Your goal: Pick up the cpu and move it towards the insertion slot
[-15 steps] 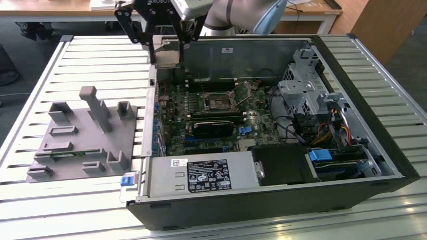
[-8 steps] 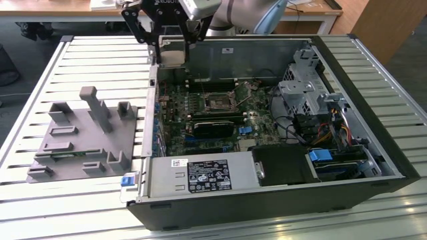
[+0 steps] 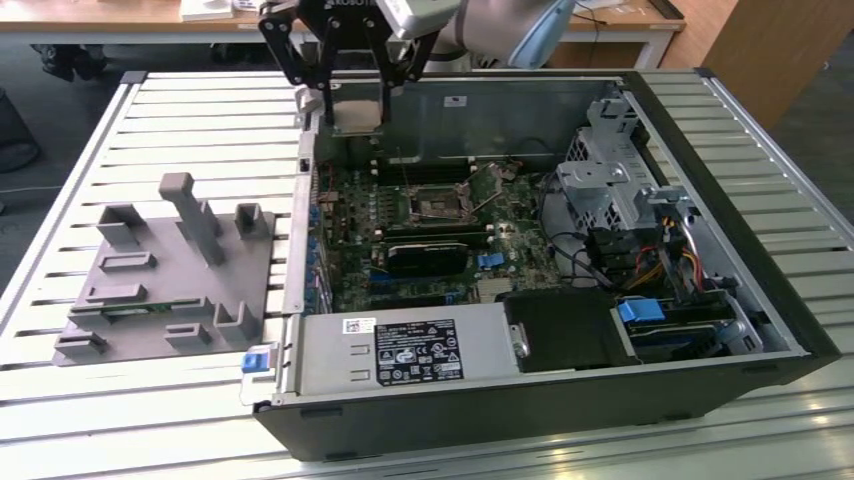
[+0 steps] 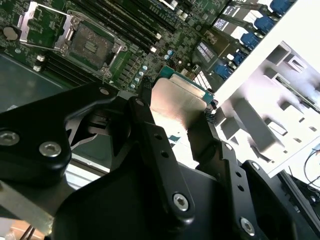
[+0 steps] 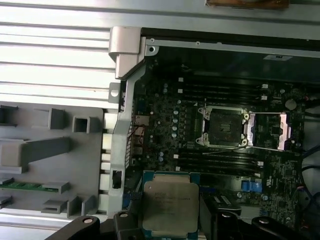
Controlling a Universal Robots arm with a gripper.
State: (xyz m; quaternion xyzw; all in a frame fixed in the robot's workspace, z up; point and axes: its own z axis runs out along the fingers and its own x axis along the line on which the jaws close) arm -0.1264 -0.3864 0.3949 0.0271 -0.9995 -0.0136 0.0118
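The cpu (image 5: 170, 206) is already lifted: the pincer (image 3: 350, 108) pinches it by its edges, holding it in the air above the open computer case (image 3: 747, 300), over the motherboard's rear end. The insertion slot (image 5: 223, 127) sits open on the motherboard, well apart from the chip. Pickup looks done; most of the carry toward the slot remains. The grey fixture (image 3: 160, 290) on the worktop (image 3: 80, 420) lies beside the case.

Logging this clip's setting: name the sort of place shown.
Probably a robotics lab workbench: an open black desktop computer case on a slatted metal table, beside a grey plastic fixture block.
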